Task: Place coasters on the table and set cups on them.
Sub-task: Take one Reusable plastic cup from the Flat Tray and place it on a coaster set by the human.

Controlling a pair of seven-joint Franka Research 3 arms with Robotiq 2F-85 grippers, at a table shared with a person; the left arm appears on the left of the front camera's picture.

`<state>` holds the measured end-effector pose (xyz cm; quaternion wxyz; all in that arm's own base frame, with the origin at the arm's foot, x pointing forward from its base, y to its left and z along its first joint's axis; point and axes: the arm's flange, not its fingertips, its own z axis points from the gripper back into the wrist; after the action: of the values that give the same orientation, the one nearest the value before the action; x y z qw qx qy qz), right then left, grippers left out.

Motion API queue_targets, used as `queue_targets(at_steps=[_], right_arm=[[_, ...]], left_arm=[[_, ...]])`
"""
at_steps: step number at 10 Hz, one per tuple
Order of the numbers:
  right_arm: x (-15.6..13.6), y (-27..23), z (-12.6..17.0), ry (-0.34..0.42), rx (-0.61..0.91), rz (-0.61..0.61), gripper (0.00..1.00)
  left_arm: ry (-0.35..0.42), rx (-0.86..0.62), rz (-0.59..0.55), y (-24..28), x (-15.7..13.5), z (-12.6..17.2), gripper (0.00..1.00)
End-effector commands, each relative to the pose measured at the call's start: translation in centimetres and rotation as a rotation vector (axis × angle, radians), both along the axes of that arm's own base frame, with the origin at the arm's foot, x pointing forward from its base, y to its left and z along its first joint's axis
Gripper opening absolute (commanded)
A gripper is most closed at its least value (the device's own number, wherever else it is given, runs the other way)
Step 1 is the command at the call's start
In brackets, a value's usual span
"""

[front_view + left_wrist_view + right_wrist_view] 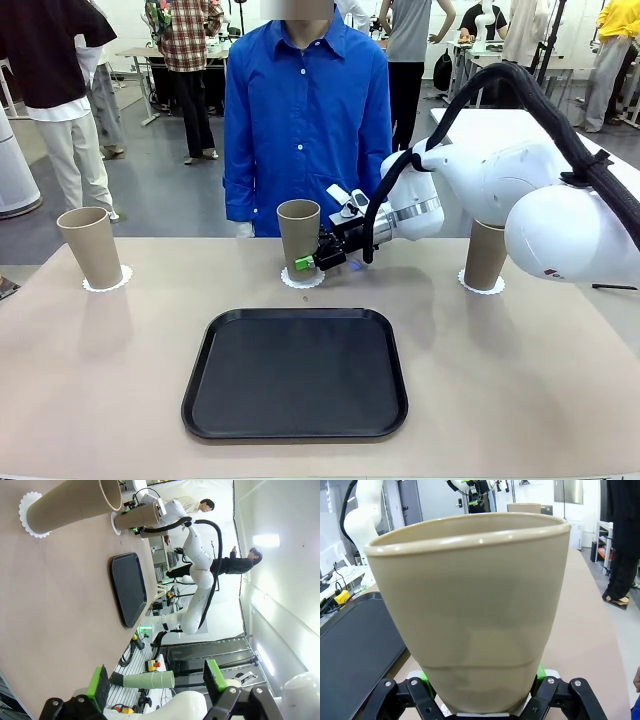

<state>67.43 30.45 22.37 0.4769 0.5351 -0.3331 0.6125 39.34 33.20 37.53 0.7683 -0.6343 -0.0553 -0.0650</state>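
Right gripper (308, 262) clamped low on tall tan tapered cup (298, 235), upright, base on or just above white lacy paper coaster (303, 277), beige table centre. Left gripper (156, 684) spread, empty, well apart.

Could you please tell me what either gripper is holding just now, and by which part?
The right gripper clamps the middle tall tan-brown tumbler near its base. The left gripper is open, holding nothing.

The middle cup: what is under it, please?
A white lacy coaster lies on the table under the middle cup; its scalloped edge shows around the base. The right gripper holds the cup low, its jaws closed on it. The coaster's centre is covered.
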Motion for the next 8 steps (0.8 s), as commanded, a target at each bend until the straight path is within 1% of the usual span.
queue_targets(at_steps=[1,5,6,7,8], right_arm=[[0.33,-0.02,0.14,0.026,-0.002,0.016,0.81],[-0.01,0.09,-0.12,0.031,-0.019,0.039,0.81],[-0.01,0.08,-0.18,0.036,-0.019,0.045,0.85],[-0.02,0.09,-0.22,0.041,-0.018,0.056,1.00],[0.00,0.10,-0.28,0.043,-0.017,0.062,1.00]], left_arm=[[-0.002,0.001,0.004,-0.05,-0.18,0.21,1.00],[-0.002,0.001,0.004,-0.05,-0.18,0.21,1.00],[-0.002,0.001,0.004,-0.05,-0.18,0.21,1.00],[-0.002,0.001,0.004,-0.05,-0.18,0.21,1.00],[-0.002,0.001,0.004,-0.05,-0.18,0.21,1.00]])
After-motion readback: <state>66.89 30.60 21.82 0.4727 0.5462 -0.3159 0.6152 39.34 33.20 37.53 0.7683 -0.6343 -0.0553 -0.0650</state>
